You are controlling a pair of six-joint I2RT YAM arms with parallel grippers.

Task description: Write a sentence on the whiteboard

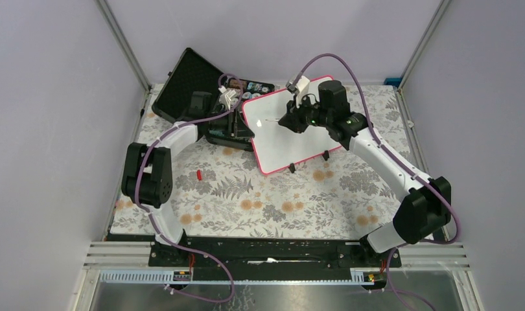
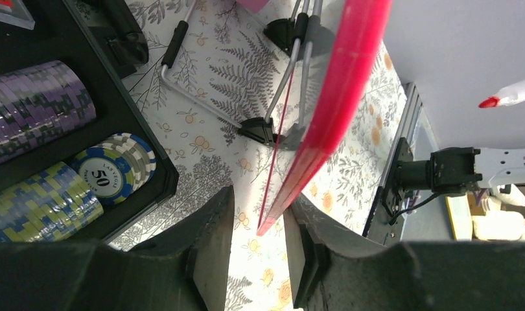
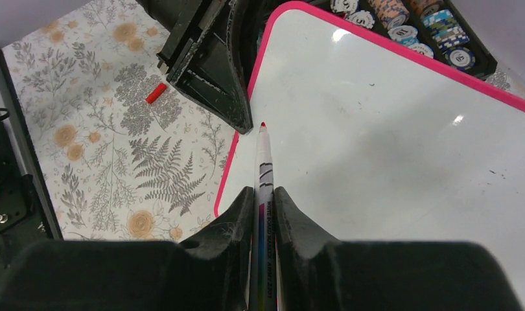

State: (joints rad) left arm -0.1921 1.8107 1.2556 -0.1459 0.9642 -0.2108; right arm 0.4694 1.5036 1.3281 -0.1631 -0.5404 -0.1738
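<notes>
The right gripper (image 3: pixel 263 204) is clamped on a marker (image 3: pixel 265 155). Its red tip hangs over the whiteboard (image 3: pixel 389 116) just inside the left pink rim; I cannot tell whether it touches. The whiteboard stands tilted on black feet at the far middle of the table, on a floral cloth (image 1: pixel 279 201) between pale lilac walls (image 1: pixel 52 97). The right arm (image 1: pixel 383 162) reaches in from the right, elbow bent, wrist over the white face. The left gripper (image 2: pixel 260 253) straddles the whiteboard's left edge, jaws apart with a gap showing. Just beside it lies an open black case (image 1: pixel 188 78) of poker chips (image 2: pixel 111 172). A red cap (image 1: pixel 199 174) lies well apart on the cloth.
</notes>
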